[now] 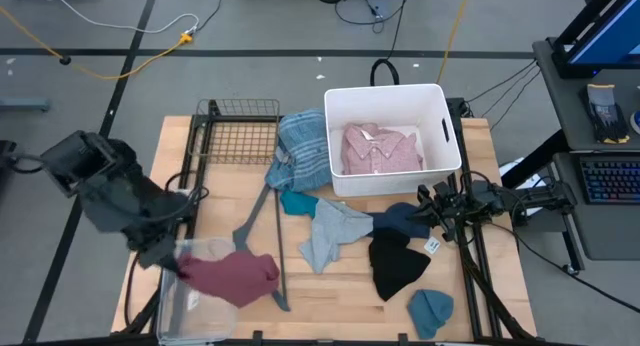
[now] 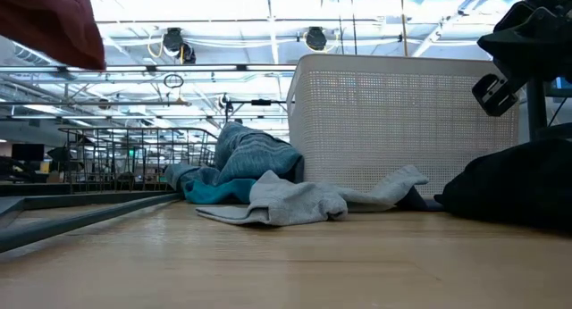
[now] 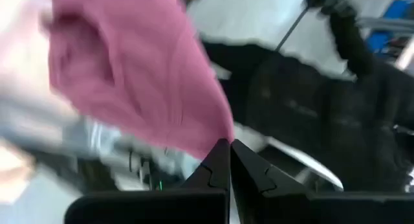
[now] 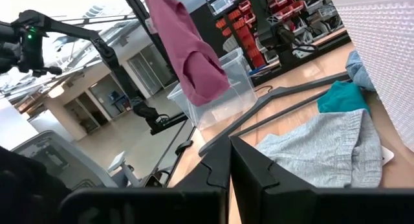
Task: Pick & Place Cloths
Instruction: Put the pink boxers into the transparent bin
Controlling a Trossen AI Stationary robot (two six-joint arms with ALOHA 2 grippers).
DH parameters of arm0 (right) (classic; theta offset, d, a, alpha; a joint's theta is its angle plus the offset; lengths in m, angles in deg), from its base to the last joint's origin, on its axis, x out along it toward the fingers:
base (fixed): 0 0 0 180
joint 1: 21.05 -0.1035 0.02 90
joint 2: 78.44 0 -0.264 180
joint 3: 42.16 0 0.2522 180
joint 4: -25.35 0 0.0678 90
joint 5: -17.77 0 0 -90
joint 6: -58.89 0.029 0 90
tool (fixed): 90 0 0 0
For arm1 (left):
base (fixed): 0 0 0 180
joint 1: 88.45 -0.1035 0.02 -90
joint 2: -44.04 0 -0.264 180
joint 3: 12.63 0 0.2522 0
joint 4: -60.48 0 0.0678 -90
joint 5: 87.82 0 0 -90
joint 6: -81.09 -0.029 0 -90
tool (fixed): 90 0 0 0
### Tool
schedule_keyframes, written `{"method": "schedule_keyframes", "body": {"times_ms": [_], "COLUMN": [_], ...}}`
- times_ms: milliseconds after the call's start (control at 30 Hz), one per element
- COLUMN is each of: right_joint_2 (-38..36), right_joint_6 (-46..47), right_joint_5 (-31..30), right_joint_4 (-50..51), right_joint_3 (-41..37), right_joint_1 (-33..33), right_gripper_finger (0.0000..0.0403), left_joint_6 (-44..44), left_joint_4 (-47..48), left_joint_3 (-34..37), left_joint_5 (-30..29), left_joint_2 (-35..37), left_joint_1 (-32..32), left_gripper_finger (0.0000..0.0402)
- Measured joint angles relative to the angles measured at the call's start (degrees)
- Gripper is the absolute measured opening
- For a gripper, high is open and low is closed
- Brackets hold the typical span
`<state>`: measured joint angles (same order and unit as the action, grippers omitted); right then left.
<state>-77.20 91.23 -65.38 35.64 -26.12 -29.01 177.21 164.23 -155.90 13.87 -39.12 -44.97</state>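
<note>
The left gripper [image 3: 229, 146] is clenched on the maroon cloth [image 1: 232, 277], which hangs from its fingertips above the clear plastic bin [image 1: 190, 308] at the table's front-left corner, well to the left of the white tub [image 1: 392, 136]. The step in hand looks like dropping this piece into the clear bin. To do it well, I would centre the dangling bulk over the bin's opening rather than the gripper itself, since the cloth trails toward the grey hanger bar [image 1: 262, 236], then lower until most of the fabric sits inside the walls before letting go, so no hem drapes over the rim. The right gripper [image 4: 229, 146] waits pinched shut and empty just in front of the white tub's right corner, near the navy piece [image 1: 400, 219]. Counting cloths: one maroon one held; one pink shirt [image 1: 382, 149] inside the white tub; one blue-plaid shirt [image 1: 298, 146] slumped against the tub's left wall; one teal piece [image 1: 297, 202], one grey-blue piece [image 1: 328, 233] and one navy piece in front of the tub; one black beanie [image 1: 395, 262] and one blue beanie [image 1: 430, 310] farther forward. One wire rack [image 1: 238, 133] stands left of the tub.
</note>
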Motion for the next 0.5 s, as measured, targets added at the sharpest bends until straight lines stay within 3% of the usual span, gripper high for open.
{"method": "schedule_keyframes", "body": {"times_ms": [267,500], "right_joint_2": [0.02,0.02], "right_joint_6": [-0.42,-0.46], "right_joint_5": [0.00,0.04], "right_joint_4": [0.22,0.30], "right_joint_3": [0.01,0.00], "right_joint_1": [-0.02,-0.01], "right_gripper_finger": [0.0004,0.0004], "left_joint_6": [20.91,30.70], "left_joint_4": [0.03,0.04], "left_joint_3": [8.54,15.39], "left_joint_5": [17.42,18.52], "left_joint_2": [-0.07,-0.08], "left_joint_1": [9.78,15.62], "left_gripper_finger": [0.0000,0.0000]}}
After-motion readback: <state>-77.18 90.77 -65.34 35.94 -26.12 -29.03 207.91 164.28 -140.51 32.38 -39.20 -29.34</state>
